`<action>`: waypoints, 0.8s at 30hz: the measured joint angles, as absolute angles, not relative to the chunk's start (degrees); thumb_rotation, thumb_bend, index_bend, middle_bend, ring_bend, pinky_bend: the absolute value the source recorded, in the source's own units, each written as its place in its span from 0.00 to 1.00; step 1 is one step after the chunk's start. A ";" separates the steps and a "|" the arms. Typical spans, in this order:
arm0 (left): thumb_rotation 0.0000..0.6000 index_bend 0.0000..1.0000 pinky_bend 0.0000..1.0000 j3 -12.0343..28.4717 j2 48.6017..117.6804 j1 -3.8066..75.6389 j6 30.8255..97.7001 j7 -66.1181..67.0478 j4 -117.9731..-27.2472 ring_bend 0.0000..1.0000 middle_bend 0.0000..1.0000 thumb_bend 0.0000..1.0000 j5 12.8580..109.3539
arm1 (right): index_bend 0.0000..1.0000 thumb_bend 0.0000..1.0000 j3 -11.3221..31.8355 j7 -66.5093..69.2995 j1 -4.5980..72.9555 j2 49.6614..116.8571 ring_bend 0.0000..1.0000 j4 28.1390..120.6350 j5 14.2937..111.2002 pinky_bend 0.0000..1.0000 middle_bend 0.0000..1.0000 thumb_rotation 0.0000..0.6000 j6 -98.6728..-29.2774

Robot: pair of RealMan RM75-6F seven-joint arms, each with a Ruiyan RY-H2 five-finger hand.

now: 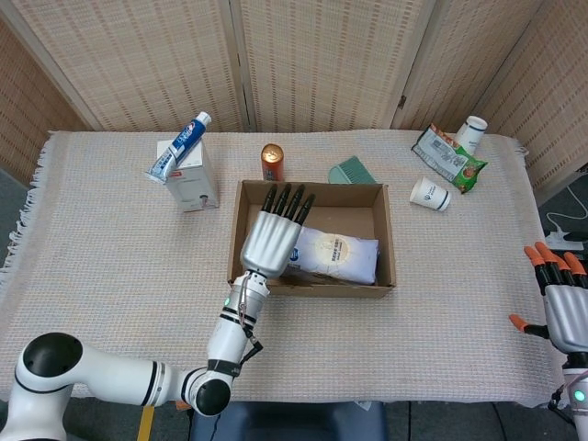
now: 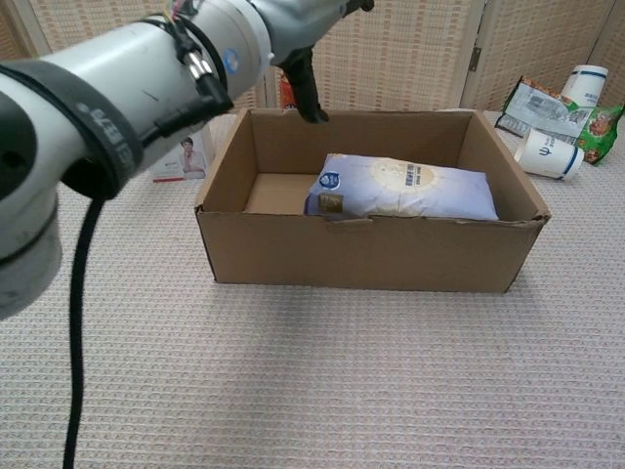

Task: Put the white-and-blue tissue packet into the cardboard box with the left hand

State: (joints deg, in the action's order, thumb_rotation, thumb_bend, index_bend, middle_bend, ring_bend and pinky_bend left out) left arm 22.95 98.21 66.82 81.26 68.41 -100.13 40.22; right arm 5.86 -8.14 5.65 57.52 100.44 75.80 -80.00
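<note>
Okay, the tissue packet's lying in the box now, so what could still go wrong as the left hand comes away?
The left hand hangs open over the cardboard box at its left end, so pulling back low might catch the near wall and drag the box. The tissue packet lies just beside the fingers; a sideways sweep could nudge it.

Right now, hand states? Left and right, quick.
Left hand: open, fingers extended over the cardboard box, holding nothing; tissue packet lies inside.
Right hand: open, fingers spread, holding nothing, at the table's edge.
</note>
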 measured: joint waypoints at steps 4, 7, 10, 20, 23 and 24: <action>1.00 0.00 0.13 22.26 91.94 63.74 84.84 70.24 -107.00 0.00 0.00 0.19 39.26 | 0.05 0.00 5.69 -8.65 5.95 57.88 0.00 100.29 75.62 0.00 0.00 1.00 -79.35; 1.00 0.00 0.14 21.47 86.84 60.63 88.07 70.86 -112.90 0.00 0.00 0.19 38.73 | 0.05 0.00 5.64 -8.92 6.03 58.05 0.00 100.29 75.67 0.00 0.00 1.00 -79.32; 1.00 0.00 0.14 19.91 81.93 56.32 91.93 70.18 -119.19 0.00 0.00 0.19 39.21 | 0.05 0.00 5.64 -9.17 6.09 58.19 0.00 100.26 75.54 0.00 0.00 1.00 -79.26; 1.00 0.00 0.17 5.86 72.78 40.81 99.84 59.91 -127.04 0.00 0.01 0.19 53.97 | 0.05 0.00 5.06 -10.36 5.95 58.64 0.00 100.76 76.60 0.00 0.00 1.00 -79.84; 1.00 0.00 0.17 1.46 72.20 37.31 100.64 54.56 -124.09 0.00 0.02 0.19 60.68 | 0.05 0.00 4.82 -10.40 6.00 58.83 0.00 100.69 77.09 0.00 0.00 1.00 -79.73; 1.00 0.00 0.17 0.42 72.16 36.18 100.81 52.75 -122.67 0.00 0.03 0.19 62.56 | 0.05 0.00 4.75 -10.36 6.03 58.90 0.00 100.63 77.33 0.00 0.00 1.00 -79.71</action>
